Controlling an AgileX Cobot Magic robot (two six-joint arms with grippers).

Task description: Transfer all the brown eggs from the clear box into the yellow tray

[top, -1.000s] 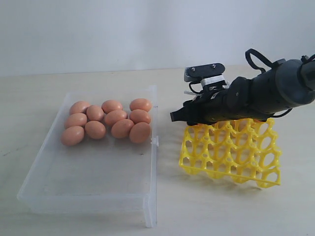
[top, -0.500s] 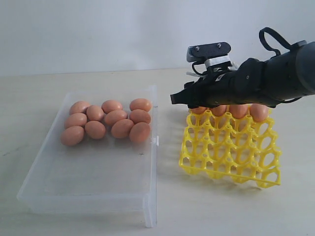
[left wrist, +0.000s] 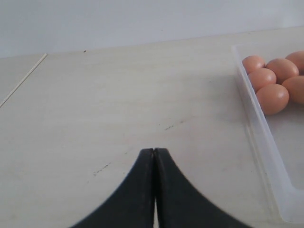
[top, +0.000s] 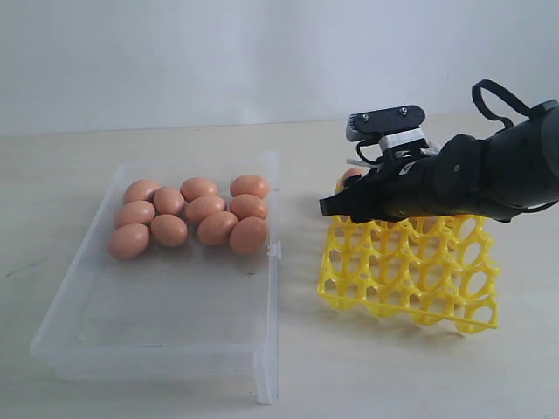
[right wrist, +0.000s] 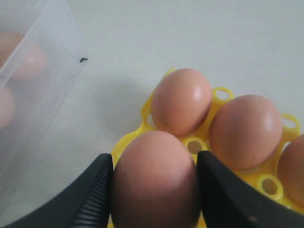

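Right claw (right wrist: 156,186): clamped on brown egg (right wrist: 154,161) over yellow tray (top: 410,279). Left claw (left wrist: 154,154): shut, empty. Trayed: three visible. Clear box (top: 166,305): eleven left.

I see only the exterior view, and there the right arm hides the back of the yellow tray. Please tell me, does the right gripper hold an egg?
Observer: Yes. In the right wrist view the right gripper is closed on a brown egg, with one finger on each side of it.
Operator: Are there eggs in the tray near it?
Observer: Yes. Just beyond it, three other eggs sit in cups of the yellow tray; the third is cut off by the picture's edge.
Operator: And the left gripper? I cannot find it.
Observer: The left wrist view shows the left gripper shut and empty, over the bare table outside the clear box.
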